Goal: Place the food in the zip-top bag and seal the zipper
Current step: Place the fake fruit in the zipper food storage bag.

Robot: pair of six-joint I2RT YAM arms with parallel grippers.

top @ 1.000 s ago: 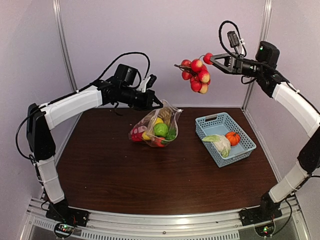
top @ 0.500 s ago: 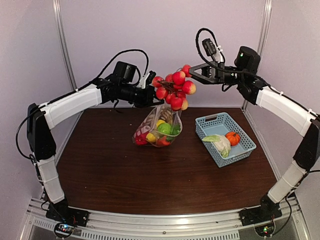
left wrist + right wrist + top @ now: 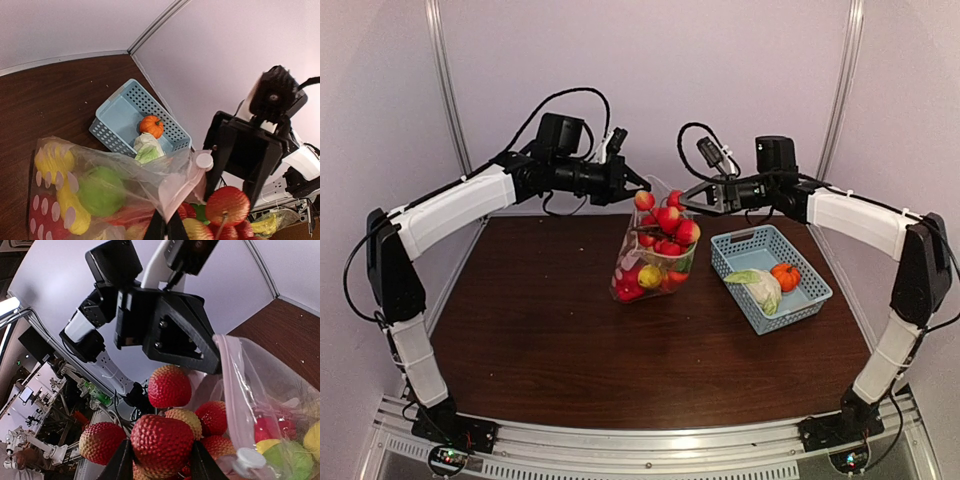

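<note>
The zip-top bag (image 3: 655,262) hangs upright above the table, with yellow fruit (image 3: 52,164), green fruit (image 3: 100,190) and red pieces inside. My left gripper (image 3: 636,183) is shut on the bag's upper mouth edge (image 3: 182,192), holding it up. A white slider (image 3: 204,160) sits on the zipper strip. My right gripper (image 3: 688,201) is shut on a cluster of red-yellow apples (image 3: 666,222), which hangs in the bag's mouth. In the right wrist view the fingers clamp one bumpy red apple (image 3: 161,442) of the cluster, with the bag's wall (image 3: 260,390) just to the right.
A light-blue mesh basket (image 3: 802,300) stands to the right of the bag, holding a pale cabbage (image 3: 756,286) and a small orange pumpkin (image 3: 785,275). Both arms meet over the back middle of the brown table (image 3: 540,340). Walls close the back and sides.
My right gripper has carried the apple cluster left and down to the bag's mouth. My left gripper has lifted the bag's edge, so the bag now hangs taller and further right.
</note>
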